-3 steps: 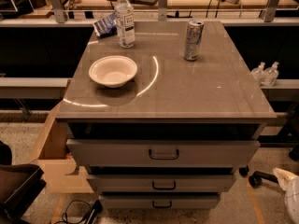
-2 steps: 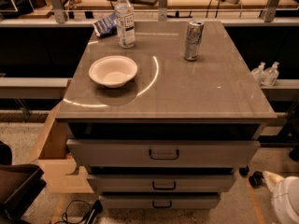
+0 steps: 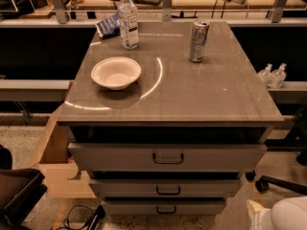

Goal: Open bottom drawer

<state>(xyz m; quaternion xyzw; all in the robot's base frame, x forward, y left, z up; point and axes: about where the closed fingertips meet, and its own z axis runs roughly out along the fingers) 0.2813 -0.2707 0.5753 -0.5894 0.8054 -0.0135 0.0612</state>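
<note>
The bottom drawer (image 3: 144, 207) is the lowest of three grey drawer fronts in the cabinet, with a small dark bar handle (image 3: 165, 209) at its centre. Its front sits slightly behind the middle drawer front (image 3: 129, 188) above it. My gripper (image 3: 280, 215) shows only as a white rounded shape in the bottom right corner. It is low, to the right of the bottom drawer and apart from it.
The top drawer (image 3: 110, 157) is the tallest. On the cabinet top (image 3: 211, 95) stand a white bowl (image 3: 115, 73), a water bottle (image 3: 128, 19), a can (image 3: 198, 40) and a blue packet (image 3: 108, 26). A cardboard box (image 3: 60, 174) stands to the left. A chair caster (image 3: 263, 183) is at the right.
The white shape of my gripper has moved down and to the left in the bottom right corner, closer to the cabinet's lower right. The drawers have not moved.
</note>
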